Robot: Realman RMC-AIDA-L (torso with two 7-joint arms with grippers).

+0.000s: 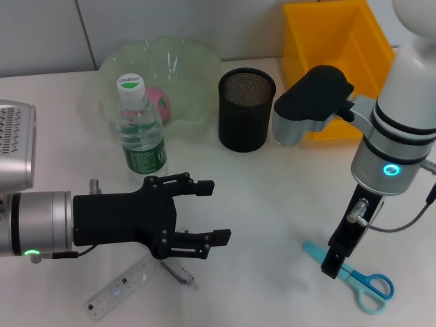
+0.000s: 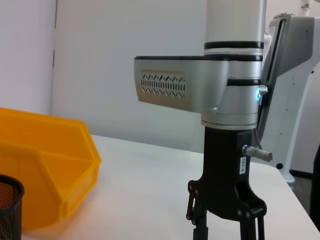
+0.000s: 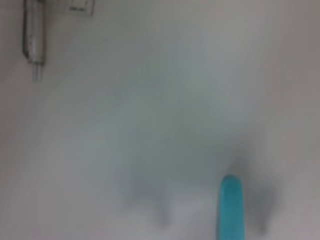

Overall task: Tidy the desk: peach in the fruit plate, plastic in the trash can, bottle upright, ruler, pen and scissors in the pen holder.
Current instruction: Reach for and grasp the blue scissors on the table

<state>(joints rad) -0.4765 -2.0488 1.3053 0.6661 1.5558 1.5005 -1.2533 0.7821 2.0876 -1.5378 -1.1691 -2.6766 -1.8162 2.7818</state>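
Scissors middle behind right gripper.

You see the blurred teal scissors tip at lower right on the white desk, pen at upper left.

A white tabletop set against a pale, plain wall, evenly lit.

The smooth white tabletop fills most of the head view and carries only soft, faint shadows. Behind its far edge rises a pale grey-white panelled wall, crossed by a thin dark seam that runs at a slant. In the left wrist view the same tabletop reaches back to a plain off-white wall with a vertical seam near one side. Past the table's end, a strip of dark floor shows.
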